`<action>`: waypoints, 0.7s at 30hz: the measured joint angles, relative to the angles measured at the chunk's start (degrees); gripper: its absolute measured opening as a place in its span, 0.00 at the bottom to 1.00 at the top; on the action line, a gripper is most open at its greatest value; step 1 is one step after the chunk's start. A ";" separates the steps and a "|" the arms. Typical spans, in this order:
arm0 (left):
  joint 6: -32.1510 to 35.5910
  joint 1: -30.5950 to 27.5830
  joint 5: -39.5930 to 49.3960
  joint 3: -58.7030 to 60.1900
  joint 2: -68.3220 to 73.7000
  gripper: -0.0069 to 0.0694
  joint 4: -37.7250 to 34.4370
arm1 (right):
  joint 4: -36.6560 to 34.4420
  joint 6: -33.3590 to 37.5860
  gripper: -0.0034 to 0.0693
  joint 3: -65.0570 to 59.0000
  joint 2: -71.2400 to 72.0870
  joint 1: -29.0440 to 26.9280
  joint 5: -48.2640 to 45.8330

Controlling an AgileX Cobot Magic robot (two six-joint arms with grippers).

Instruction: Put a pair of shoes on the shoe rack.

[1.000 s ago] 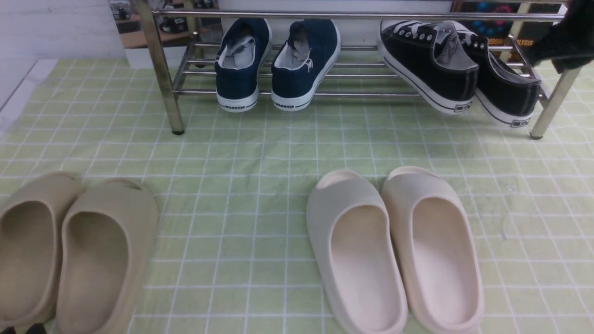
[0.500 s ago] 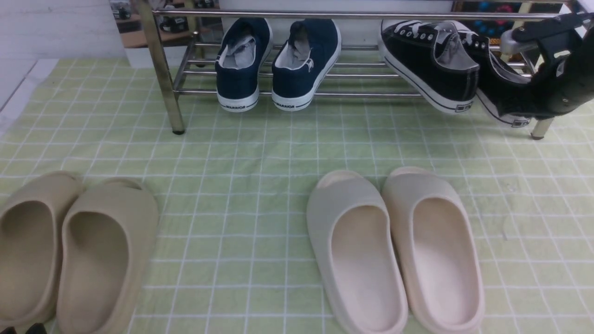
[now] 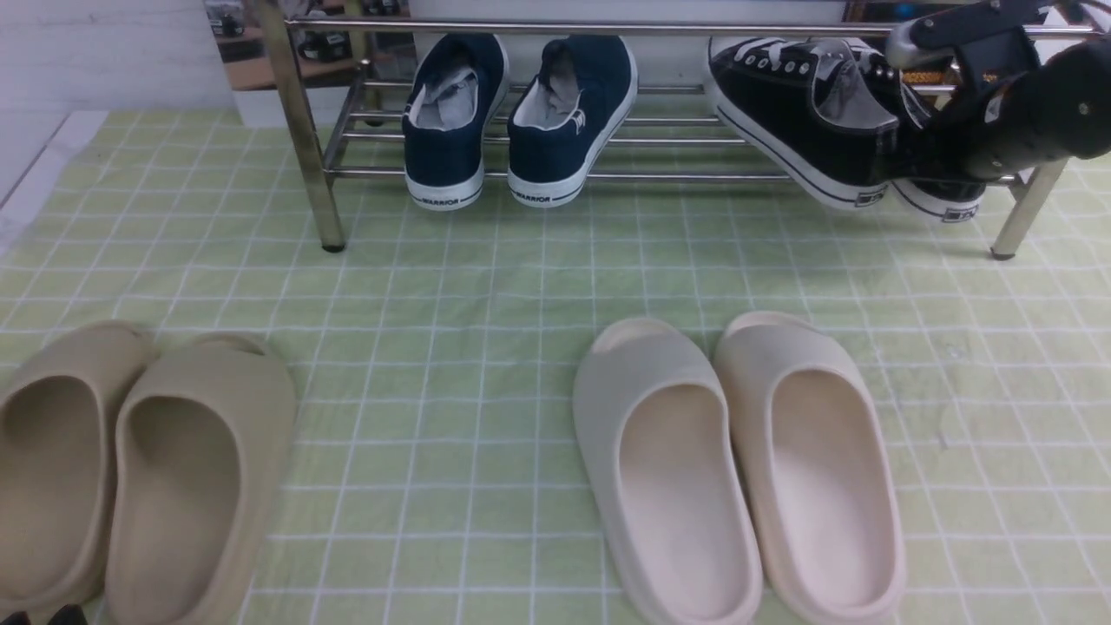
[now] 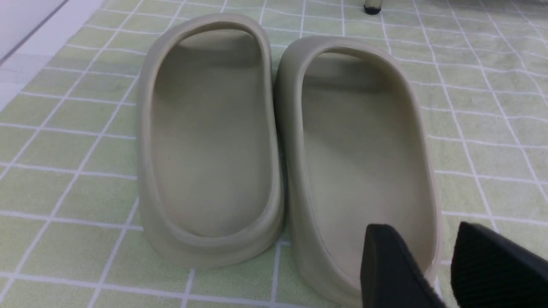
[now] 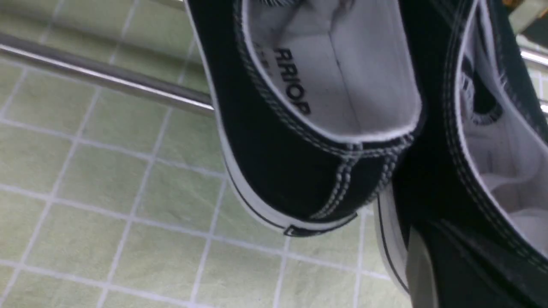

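Observation:
The two black canvas sneakers stand on the right part of the chrome shoe rack [image 3: 555,28], heels hanging over the front rail. The left one [image 3: 798,113] is free. My right gripper [image 3: 933,156] is at the heel of the right one [image 3: 942,200]. In the right wrist view one finger [image 5: 421,273] lies against that sneaker's [image 5: 492,141] heel sole, beside the other sneaker [image 5: 274,141]; its second finger is hidden. My left gripper [image 4: 421,226] is open and empty, low over the heel end of a tan slide [image 4: 364,141].
Two navy WARRIOR slip-ons [image 3: 512,121] stand on the rack's left half. Tan slides [image 3: 130,469] lie at the front left and cream slides [image 3: 738,460] at the front middle on the green checked cloth [image 3: 486,286]. The rack's right leg [image 3: 1028,208] is beside my right arm.
My right gripper came down from the upper right to the right sneaker's heel, and that heel has shifted back and up towards the rack. The left arm has not moved.

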State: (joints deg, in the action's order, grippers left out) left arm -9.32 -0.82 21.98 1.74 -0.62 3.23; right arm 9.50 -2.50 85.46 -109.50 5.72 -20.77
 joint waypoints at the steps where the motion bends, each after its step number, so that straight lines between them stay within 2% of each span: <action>1: 0.00 0.00 0.00 0.00 0.00 0.40 0.00 | 0.00 0.00 0.04 0.00 0.00 0.05 0.00; 7: 0.00 0.00 0.00 0.00 0.00 0.40 0.00 | -0.89 0.00 0.04 0.00 5.06 0.05 -9.45; 11: 0.00 0.00 0.00 0.00 0.00 0.40 0.00 | -3.77 0.00 0.04 -1.51 14.72 0.05 -15.24; 17: 0.00 0.00 0.00 0.00 0.00 0.40 0.00 | -7.20 0.00 0.04 -12.89 31.85 0.05 -11.72; 20: 0.00 0.00 0.00 0.00 0.00 0.40 0.00 | -10.08 0.00 0.05 -24.23 46.77 0.05 -6.06; 21: 0.00 0.00 0.00 0.00 0.00 0.40 0.00 | -10.08 0.00 0.05 -24.82 46.77 0.05 -5.76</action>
State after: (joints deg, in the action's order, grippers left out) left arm -9.32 -0.82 21.98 1.74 -0.62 3.23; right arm -0.57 -2.50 60.64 -62.72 5.77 -26.53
